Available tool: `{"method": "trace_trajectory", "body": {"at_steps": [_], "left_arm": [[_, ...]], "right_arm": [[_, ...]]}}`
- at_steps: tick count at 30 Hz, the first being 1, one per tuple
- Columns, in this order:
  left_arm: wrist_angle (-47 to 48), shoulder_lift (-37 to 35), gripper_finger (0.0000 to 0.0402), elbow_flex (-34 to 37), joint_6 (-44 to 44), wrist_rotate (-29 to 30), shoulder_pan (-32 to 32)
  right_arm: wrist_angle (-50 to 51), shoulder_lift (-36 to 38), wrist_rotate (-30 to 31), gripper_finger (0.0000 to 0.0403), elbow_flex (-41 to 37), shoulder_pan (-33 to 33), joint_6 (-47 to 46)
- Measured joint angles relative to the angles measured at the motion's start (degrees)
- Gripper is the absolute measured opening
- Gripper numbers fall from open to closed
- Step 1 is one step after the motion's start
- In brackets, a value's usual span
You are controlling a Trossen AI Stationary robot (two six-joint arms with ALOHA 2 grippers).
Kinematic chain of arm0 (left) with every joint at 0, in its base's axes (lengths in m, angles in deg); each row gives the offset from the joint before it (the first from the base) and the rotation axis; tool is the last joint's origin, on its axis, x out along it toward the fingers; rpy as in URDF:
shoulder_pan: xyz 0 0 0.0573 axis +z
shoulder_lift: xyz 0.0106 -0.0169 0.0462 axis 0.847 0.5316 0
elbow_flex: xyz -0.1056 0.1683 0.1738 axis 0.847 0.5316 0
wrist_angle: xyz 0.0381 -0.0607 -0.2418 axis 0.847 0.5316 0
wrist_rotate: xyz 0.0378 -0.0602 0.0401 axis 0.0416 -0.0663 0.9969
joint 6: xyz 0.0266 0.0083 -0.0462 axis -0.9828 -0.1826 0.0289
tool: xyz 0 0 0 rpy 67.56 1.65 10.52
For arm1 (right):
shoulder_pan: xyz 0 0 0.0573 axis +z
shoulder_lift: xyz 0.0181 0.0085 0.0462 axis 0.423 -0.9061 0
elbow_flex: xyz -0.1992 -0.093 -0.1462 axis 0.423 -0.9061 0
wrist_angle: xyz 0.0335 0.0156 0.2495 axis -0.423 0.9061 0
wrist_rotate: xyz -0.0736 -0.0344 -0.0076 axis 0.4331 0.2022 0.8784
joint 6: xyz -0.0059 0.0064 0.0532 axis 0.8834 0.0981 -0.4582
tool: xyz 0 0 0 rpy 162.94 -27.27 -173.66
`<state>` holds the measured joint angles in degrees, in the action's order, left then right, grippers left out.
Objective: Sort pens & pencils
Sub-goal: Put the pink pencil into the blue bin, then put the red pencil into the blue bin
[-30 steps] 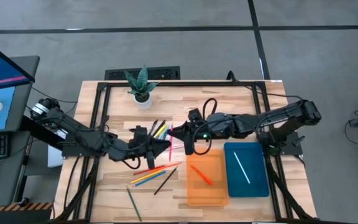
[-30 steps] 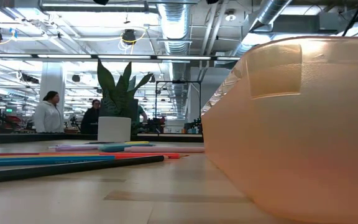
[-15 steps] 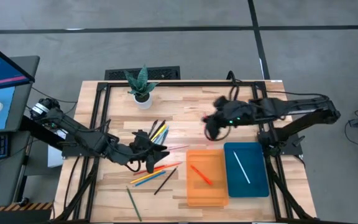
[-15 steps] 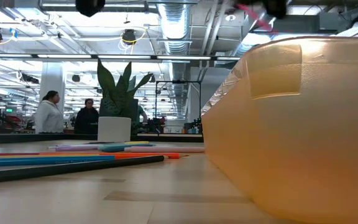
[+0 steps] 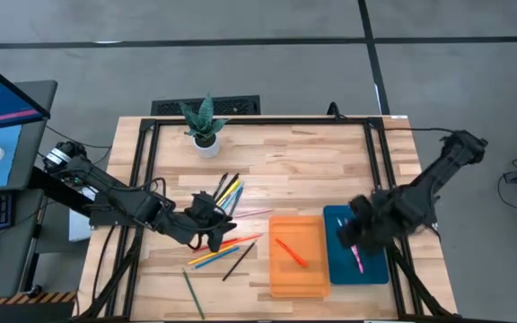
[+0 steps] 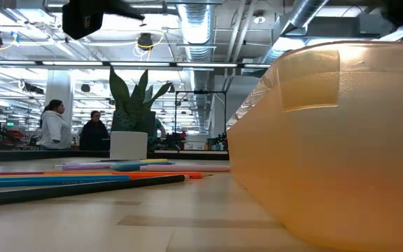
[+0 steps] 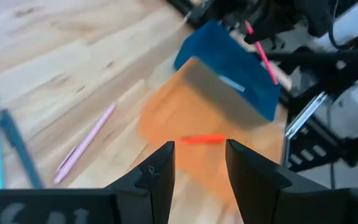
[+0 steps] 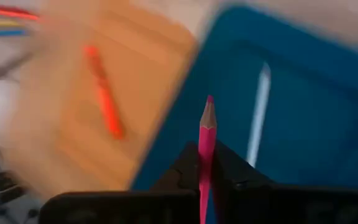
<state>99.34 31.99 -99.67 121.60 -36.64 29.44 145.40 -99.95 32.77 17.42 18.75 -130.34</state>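
Several pens & pencils [image 5: 227,191] lie in a loose pile left of the table's middle, with more [image 5: 225,248] nearer the front and a pink one [image 7: 84,147] beside them. My left gripper [image 5: 220,231] hovers open over this pile with nothing between its fingers [image 7: 197,171]. An orange-red pen [image 5: 290,251] lies in the orange tray [image 5: 299,280]. A white pen [image 8: 258,115] lies in the blue tray [image 5: 375,269]. My right gripper [image 5: 357,240] hangs over the blue tray, shut on a pink pencil [image 5: 359,261]. My right gripper pinches the pink pencil [image 8: 207,152] between its two fingers, and the pencil lies across them. Its sharpened tip [image 8: 209,102] sticks out ahead of the fingertips; a long stretch of the rest sticks out on the other side of the fingers. The fingers slant steeply down, and the pencil is clear above the blue tray's floor.
A small potted plant [image 5: 204,126] stands at the far left of the table. Dark frame rails [image 5: 375,161] run along the table's sides. A monitor [image 5: 3,117] stands off the left edge. The low view shows people [image 6: 51,126] far off in the room.
My right gripper has swung with the pink pencil from beside the left gripper at the table's middle toward the right and near edges. It has tipped downward and now hangs over the blue tray. My left gripper, left behind without the pencil, has sunk a little toward the pile.
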Motion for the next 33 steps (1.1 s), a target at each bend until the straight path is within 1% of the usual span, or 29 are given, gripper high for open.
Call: {"method": "trace_trajectory", "body": {"at_steps": [3,5,8,13,16,20,23,25,28,33], "left_arm": [[6.21,0.00,0.0132,0.00,1.91,-1.51,0.00],[10.70,0.00,0.0132,0.00,3.25,-2.96,0.00],[16.08,0.00,0.0135,0.02,5.45,-4.86,0.00],[17.90,0.02,0.0164,1.27,6.14,-7.11,0.00],[18.87,0.02,0.0192,1.33,6.59,-8.51,0.00],[19.20,0.02,0.0225,1.33,6.98,-10.88,-0.14],[20.83,0.02,0.0233,1.33,6.97,-11.41,-0.39],[22.95,0.06,0.0232,1.36,6.92,-10.93,-0.44],[25.86,0.07,0.0223,1.38,6.20,-10.54,-0.44],[26.61,3.31,0.0210,1.43,1.76,-10.55,-0.71]], "right_arm": [[-0.50,-2.76,-1.44,0.0029,-2.96,3.78,-8.75],[-0.41,-4.39,-2.95,0.0035,-3.72,4.75,-11.02],[-0.57,-6.18,-3.28,0.0039,-3.75,4.82,-11.58],[-0.47,-7.19,-4.48,0.0050,-3.73,2.59,-9.73],[-1.38,-6.46,-5.48,0.0077,-3.73,0.78,-6.46],[-0.94,-4.67,-5.65,0.0137,-3.71,-1.79,-4.06],[-0.72,-3.07,-5.52,0.0183,-3.71,-3.69,-3.06],[-0.91,-1.94,-4.45,0.0205,-3.69,-4.57,-3.06],[-0.92,-0.77,-3.24,0.0222,-2.58,-5.27,-3.01],[-0.92,-0.29,2.17,0.0218,0.40,-5.16,-2.03]]}}
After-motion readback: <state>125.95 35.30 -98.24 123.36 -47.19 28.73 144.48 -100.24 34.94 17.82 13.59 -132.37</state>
